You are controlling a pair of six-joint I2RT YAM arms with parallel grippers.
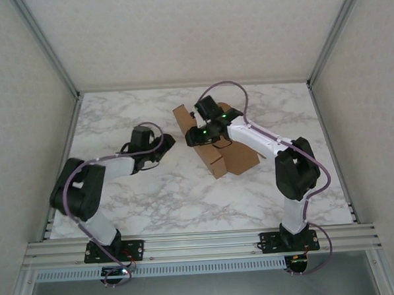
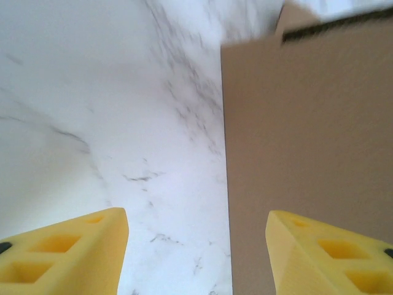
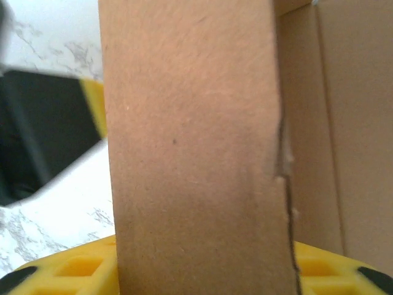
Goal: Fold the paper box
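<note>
Top external: the paper box (image 1: 232, 160) is seen on the worktop (image 1: 140, 203) just right of the part-open left end effector (image 1: 165, 143), long axis slanting away leftward, the nearer right end effector (image 1: 192, 136) spread around its flap (image 3: 190, 153).

The left arm is folded low, forearm stretched rightward, the left tool (image 2: 195, 215) partly open. The right arm reaches forward and leftward, the right tool (image 1: 194, 137) tipped down, fingers parted.
</note>
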